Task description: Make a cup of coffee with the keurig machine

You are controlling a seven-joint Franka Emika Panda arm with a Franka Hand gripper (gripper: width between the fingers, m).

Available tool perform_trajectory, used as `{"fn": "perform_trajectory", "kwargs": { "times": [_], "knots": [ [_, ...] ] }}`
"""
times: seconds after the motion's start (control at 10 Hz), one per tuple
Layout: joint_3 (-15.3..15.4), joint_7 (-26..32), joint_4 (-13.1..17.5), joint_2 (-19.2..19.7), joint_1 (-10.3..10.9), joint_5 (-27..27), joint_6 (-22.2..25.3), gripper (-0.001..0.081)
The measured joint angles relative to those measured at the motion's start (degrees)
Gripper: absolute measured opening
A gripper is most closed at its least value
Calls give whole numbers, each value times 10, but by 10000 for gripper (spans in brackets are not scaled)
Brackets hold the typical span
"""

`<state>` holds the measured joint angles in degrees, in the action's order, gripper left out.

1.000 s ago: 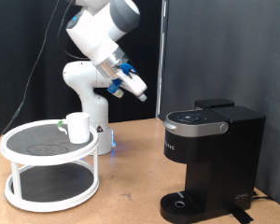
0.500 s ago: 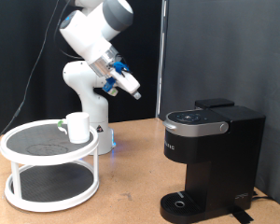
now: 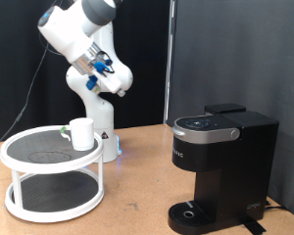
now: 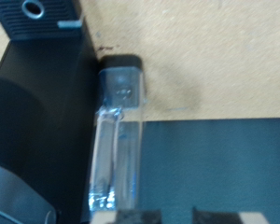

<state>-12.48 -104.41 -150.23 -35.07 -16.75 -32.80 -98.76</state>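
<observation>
The keurig machine (image 3: 220,162) stands at the exterior view's right with its lid down and nothing on its round drip tray (image 3: 191,211). The cup (image 3: 81,133), a white mug, sits on the top tier of a white round rack (image 3: 29,162) at the left. My gripper (image 3: 119,88) hangs high in the air above and a little right of the cup, in front of the arm's white base, with nothing in it. The wrist view looks down on the machine's black body (image 4: 47,112) and its clear water tank (image 4: 117,131).
The small green thing (image 3: 66,132) is part of the cup's handle. The rack has a lower tier (image 3: 49,201). The wooden table (image 3: 137,191) runs between rack and machine. A black curtain hangs behind.
The arm has swung towards the exterior view's left and slightly upward, carrying the gripper away from the machine to above the rack side. Cup and machine have not moved.
</observation>
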Motion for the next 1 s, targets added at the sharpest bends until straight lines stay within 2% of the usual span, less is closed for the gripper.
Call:
{"fn": "perform_trajectory", "kwargs": {
  "times": [0.3,0.6,0.8,1.0],
  "knots": [
    [-36,39,-3,-30,-24,36,37,0],
    [-43,43,-4,-29,-29,55,46,0],
    [-69,48,-4,-30,-52,80,53,0],
    [-93,59,-3,-31,-79,91,34,0]
  ]
}}
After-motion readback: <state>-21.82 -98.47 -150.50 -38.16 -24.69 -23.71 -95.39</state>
